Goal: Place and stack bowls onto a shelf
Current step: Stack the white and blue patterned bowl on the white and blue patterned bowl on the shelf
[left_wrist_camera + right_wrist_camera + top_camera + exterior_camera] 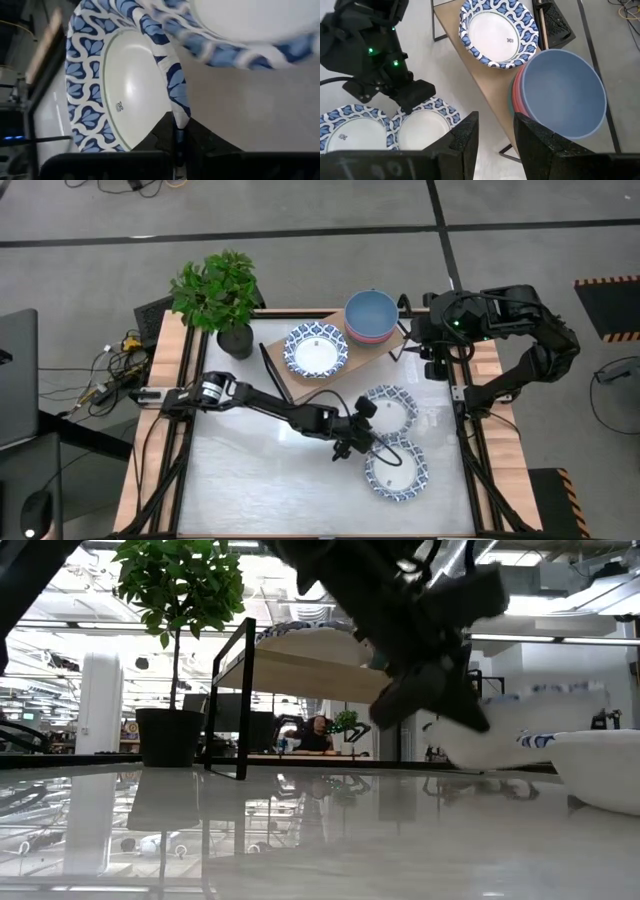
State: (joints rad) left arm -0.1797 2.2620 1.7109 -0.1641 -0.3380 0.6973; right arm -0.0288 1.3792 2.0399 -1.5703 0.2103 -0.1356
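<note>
Two white bowls with blue patterned rims are on the table, one nearer the shelf [390, 408] and one nearer the front edge [397, 468]. My left gripper [362, 423] is shut on the rim of the bowl nearer the shelf [125, 90]. A third patterned bowl [316, 348] sits on the light-wood shelf [283, 375]. Beside it is a stack with a blue bowl [371, 313] on top of a pink-red one. My right gripper [495, 135] hangs open by the shelf's right end, next to the blue bowl [565, 95]. My left gripper pinches the patterned bowl by its rim [179, 107] on the side toward the table's left. One finger is inside the bowl and one outside. The fingers come slanting down from the left. The bowl [520, 730] sits tilted in the hold; whether its base touches the table cannot be told.
A potted plant [218, 295] stands at the shelf's left end. Black end frames [240, 700] hold the shelf board above the tabletop. Cables and a laptop lie off the table's left side. The table's left and near parts [250, 470] are bare.
</note>
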